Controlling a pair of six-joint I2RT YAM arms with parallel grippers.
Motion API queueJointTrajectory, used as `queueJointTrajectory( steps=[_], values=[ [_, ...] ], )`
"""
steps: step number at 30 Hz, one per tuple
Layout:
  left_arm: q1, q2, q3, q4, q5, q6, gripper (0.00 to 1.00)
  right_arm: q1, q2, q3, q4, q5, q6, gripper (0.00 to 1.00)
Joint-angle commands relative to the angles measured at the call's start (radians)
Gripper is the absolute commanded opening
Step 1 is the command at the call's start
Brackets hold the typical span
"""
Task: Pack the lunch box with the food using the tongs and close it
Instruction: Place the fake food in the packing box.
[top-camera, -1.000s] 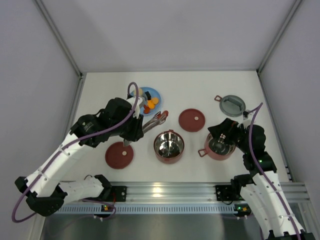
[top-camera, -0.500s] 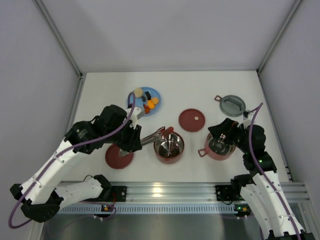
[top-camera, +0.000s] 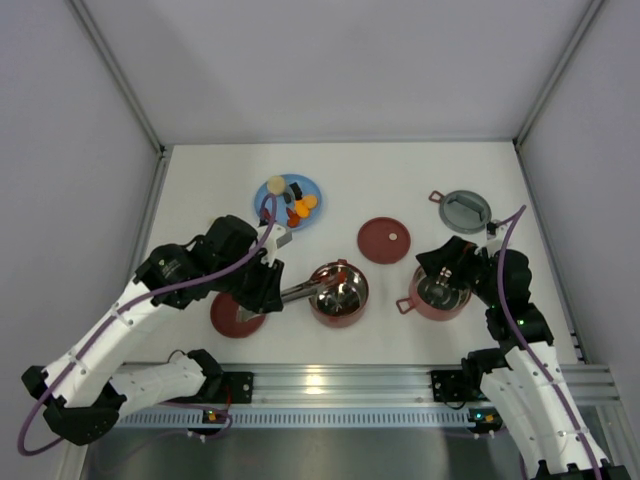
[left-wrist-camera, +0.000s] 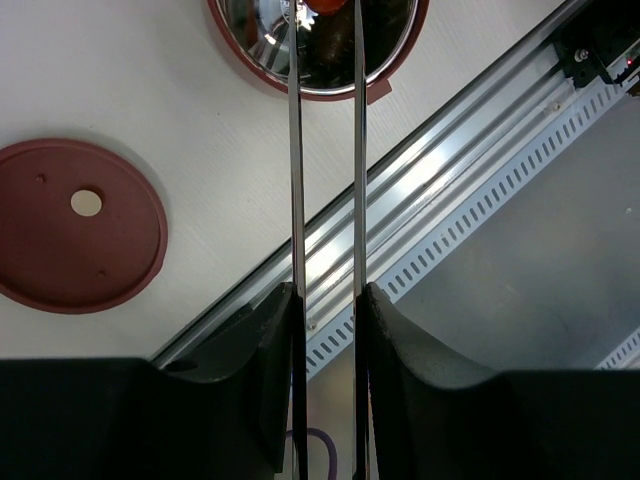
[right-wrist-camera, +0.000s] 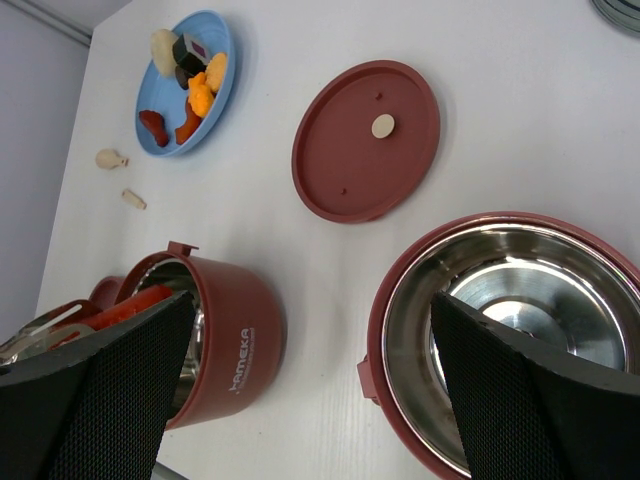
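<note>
Tongs (top-camera: 300, 291) are clamped in your left claw (top-camera: 262, 297). Its fingers (left-wrist-camera: 410, 370) press on both silver arms from outside, so the V is squeezed down to a narrow gap. The tips reach over the rim of the middle bowl (top-camera: 338, 318) of the lunch box, and a red piece (right-wrist-camera: 135, 303) sits pinched between them, right at the bowl's steel mouth. The rest of the food (top-camera: 292, 203) is on the blue plate (right-wrist-camera: 225, 35) toward the back of the table (top-camera: 200, 180), a bit left of centre: orange, red and black bits plus the pale round one. Your right claw (top-camera: 447, 268) is spread wide with nothing in it, hanging just above the right-hand bowl (top-camera: 425, 308), whose shiny inside looks bare from the wrist view. One maroon disc lid (top-camera: 384, 240) lies flat between the two bowls and a bit further back, and the other disc lid (top-camera: 238, 312) lies under your left arm. The grey top lid (top-camera: 465, 210) sits behind the right-hand bowl.
</note>
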Motion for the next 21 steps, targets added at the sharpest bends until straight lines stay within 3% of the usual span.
queueJointTrajectory(
  steps=[1,13,21],
  values=[
    [-0.007,-0.012,0.002,0.022,0.036,0.001,0.02,-0.012,0.001,0.029,0.037,0.006,-0.012,0.99],
    [-0.007,0.008,0.017,0.039,0.031,0.001,0.34,-0.012,0.003,0.035,0.031,0.008,-0.018,0.99],
    [-0.007,0.02,0.031,0.043,0.05,0.009,0.45,-0.013,0.0,0.038,0.025,0.012,-0.019,1.0]
  ],
)
